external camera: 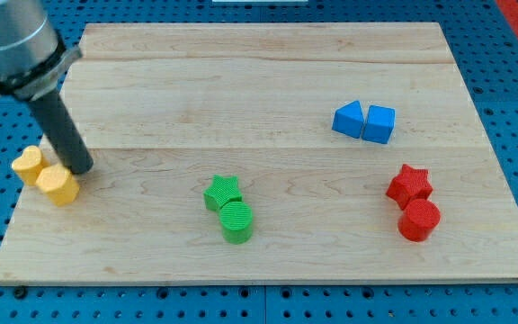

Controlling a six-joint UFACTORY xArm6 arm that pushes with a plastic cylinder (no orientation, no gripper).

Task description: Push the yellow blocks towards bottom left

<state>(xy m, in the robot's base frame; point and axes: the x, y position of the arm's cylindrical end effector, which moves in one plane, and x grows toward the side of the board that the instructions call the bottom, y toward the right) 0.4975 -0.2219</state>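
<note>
Two yellow blocks lie at the board's left edge. A yellow heart (28,165) sits partly over the edge, and a yellow hexagon (58,184) lies just to its lower right, touching it. My tip (81,167) stands at the upper right of the yellow hexagon, touching or nearly touching it. The rod rises from there to the view's top left.
A green star (223,192) and green cylinder (236,220) sit at bottom centre. A blue triangle (348,119) and blue cube (379,123) lie at the upper right. A red star (409,184) and red cylinder (419,219) are at the lower right. The wooden board (268,81) rests on a blue pegboard.
</note>
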